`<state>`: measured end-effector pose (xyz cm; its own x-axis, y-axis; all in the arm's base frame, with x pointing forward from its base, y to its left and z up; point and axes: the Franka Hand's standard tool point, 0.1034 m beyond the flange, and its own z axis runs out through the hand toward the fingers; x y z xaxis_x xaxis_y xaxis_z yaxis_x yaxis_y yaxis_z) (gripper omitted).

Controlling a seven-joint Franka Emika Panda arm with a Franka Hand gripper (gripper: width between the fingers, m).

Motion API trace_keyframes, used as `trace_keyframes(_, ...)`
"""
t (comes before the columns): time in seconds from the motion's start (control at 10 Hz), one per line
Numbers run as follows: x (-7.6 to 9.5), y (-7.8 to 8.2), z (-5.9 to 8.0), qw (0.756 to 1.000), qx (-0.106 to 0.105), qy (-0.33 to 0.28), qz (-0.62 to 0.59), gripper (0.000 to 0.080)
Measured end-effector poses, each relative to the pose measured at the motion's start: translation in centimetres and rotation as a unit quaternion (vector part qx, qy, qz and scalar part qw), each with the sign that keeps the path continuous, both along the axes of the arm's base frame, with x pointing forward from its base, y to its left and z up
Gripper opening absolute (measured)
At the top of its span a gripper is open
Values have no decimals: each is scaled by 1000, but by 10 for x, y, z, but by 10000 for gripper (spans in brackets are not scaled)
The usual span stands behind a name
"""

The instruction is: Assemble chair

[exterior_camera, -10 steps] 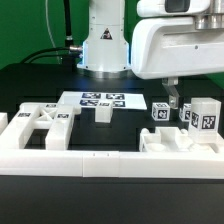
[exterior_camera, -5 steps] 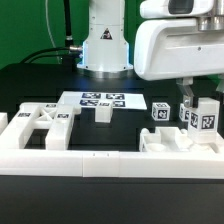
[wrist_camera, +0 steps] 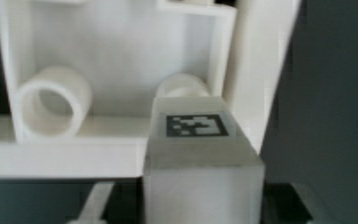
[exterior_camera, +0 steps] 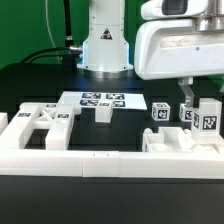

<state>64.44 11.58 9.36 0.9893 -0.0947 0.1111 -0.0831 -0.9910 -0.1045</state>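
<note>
**Gripper clenched on a tagged bar among the chair parts**

We see the gripper (wrist_camera: 197, 200) clamped on a tagged white bar (wrist_camera: 202, 150). In the wrist view the bar fills the gap between the jaws, its square marker turned toward the camera. Just behind the bar lies a white panel (wrist_camera: 87, 110) with a round hole; we cannot tell whether the two touch.

In the exterior view one dark finger (exterior_camera: 186, 96) comes down between a taller tagged piece (exterior_camera: 208, 110) and a lower tagged piece (exterior_camera: 189, 116) — from here we cannot say which of them is the one held. Near the gripper, on the exterior view's left of it, a small tagged cube (exterior_camera: 160, 110) stands apart from the finger. Below the gripper and nearer the camera rests a low white part (exterior_camera: 165, 140).

Well apart from the gripper, further to the exterior view's left, lie the marker board (exterior_camera: 100, 99), a small white block (exterior_camera: 103, 115) at its near edge, and a cut-out panel (exterior_camera: 45, 122). The border wall (exterior_camera: 90, 160) runs along the front.
</note>
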Motion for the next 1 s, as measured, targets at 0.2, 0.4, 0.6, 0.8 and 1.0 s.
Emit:
trace_keyframes(0.2, 0, 0, -1, 993, 19, 6, -114, 284)
trace_keyframes(0.4, -2, -1, -1, 969, 40, 9, -242, 284)
trace_keyframes(0.6, -2, -3, -2, 938, 64, 16, -341, 284)
trace_keyframes(0.8, -2, -3, -2, 924, 71, 22, -376, 340)
trace_keyframes(1.0, -3, -3, -2, 928, 68, 22, -365, 476)
